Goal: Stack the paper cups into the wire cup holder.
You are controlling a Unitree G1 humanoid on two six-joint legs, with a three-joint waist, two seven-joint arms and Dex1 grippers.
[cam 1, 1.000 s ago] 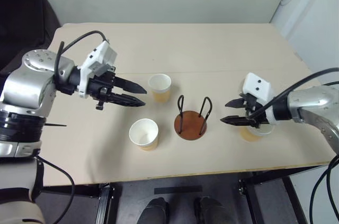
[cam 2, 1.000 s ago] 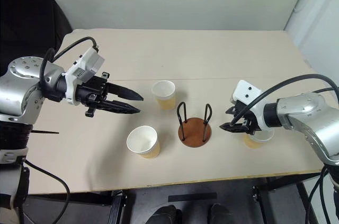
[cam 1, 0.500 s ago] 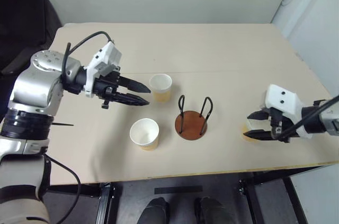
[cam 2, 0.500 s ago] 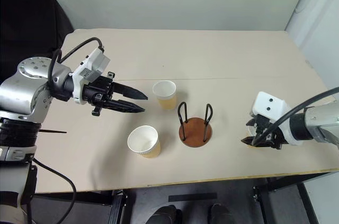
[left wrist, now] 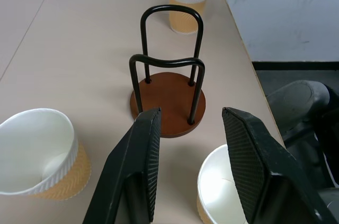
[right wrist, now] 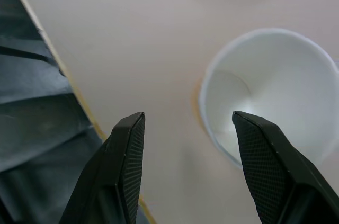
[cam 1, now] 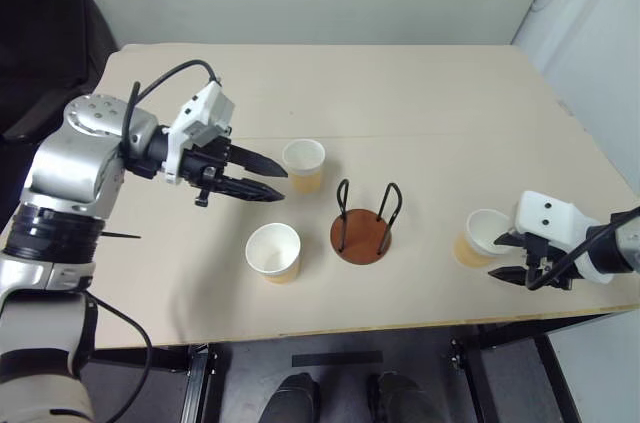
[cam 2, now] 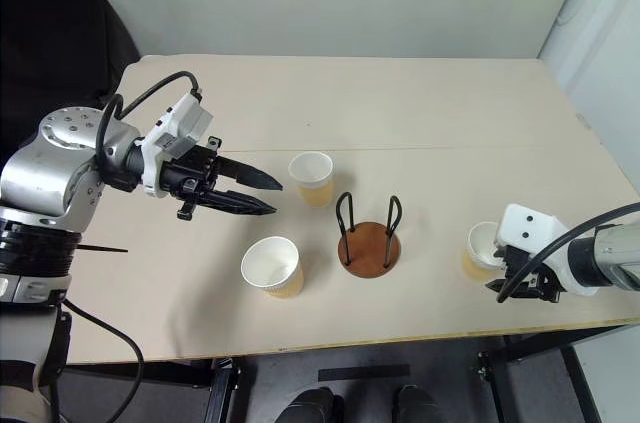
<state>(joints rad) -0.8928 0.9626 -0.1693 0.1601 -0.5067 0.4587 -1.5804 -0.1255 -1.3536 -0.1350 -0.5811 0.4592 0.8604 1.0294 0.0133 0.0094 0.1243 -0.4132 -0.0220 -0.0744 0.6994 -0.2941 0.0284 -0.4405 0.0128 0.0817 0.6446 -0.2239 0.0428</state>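
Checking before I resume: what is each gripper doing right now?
Left gripper: open, holding nothing, beside a paper cup.
Right gripper: open, holding nothing, next to another paper cup.

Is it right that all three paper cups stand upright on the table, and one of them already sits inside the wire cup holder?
Not quite. The three paper cups do stand upright on the table, but none is in the wire cup holder. The left eye view shows its base bare between the wire loops, with each cup standing apart from it.
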